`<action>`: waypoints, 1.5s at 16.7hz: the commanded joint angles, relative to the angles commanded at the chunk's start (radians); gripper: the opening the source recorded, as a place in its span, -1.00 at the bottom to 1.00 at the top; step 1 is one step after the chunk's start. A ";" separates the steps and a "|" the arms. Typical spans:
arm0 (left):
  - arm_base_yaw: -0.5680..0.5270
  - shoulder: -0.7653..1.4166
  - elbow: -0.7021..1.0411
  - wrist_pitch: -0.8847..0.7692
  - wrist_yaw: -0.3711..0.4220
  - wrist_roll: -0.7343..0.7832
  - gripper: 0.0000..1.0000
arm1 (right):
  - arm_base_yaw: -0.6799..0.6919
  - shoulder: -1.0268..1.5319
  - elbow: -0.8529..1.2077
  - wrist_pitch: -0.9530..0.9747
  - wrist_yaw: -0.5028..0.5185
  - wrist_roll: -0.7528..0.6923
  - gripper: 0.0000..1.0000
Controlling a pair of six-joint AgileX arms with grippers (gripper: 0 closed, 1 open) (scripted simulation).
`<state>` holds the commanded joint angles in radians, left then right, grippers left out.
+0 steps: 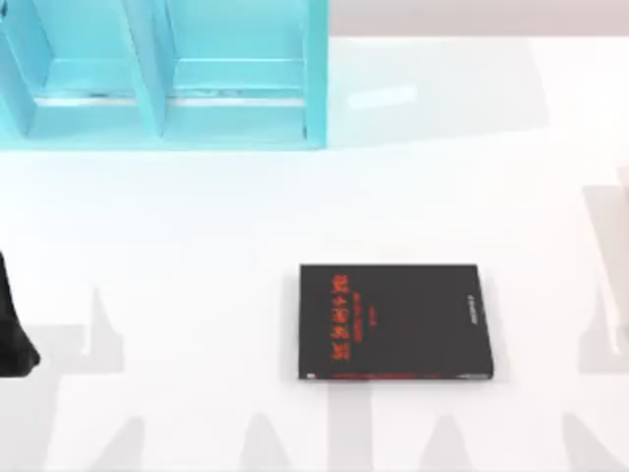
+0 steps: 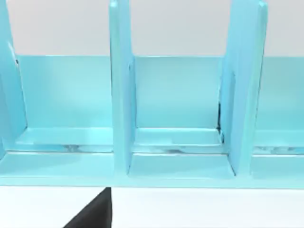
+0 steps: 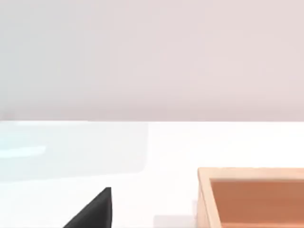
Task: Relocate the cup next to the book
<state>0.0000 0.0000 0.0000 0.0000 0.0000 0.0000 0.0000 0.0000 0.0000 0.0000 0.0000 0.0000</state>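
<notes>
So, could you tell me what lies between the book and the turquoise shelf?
Nothing: in the top view, bare white table separates the book from the turquoise shelf.

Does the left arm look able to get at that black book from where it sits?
Probably yes. The left arm sits at the table's left edge, and bare white table lies between it and the book, which lies flat and uncovered. The turquoise shelf stands farther back, out of that path.
</notes>
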 joint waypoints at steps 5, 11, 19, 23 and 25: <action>0.004 0.059 0.050 -0.030 -0.005 0.060 1.00 | 0.000 0.000 0.000 0.000 0.000 0.000 1.00; 0.062 0.404 0.294 -0.257 -0.013 0.450 1.00 | 0.000 0.000 0.000 0.000 0.000 0.000 1.00; 0.262 1.107 0.665 -0.808 0.020 1.230 1.00 | 0.000 0.000 0.000 0.000 0.000 0.000 1.00; 0.383 1.395 0.854 -1.043 0.031 1.603 1.00 | 0.000 0.000 0.000 0.000 0.000 0.000 1.00; 0.445 1.496 0.953 -1.125 0.030 1.778 1.00 | 0.000 0.000 0.000 0.000 0.000 0.000 1.00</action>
<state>0.4449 1.4961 0.9530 -1.1253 0.0298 1.7775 0.0000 0.0000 0.0000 0.0000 0.0000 0.0000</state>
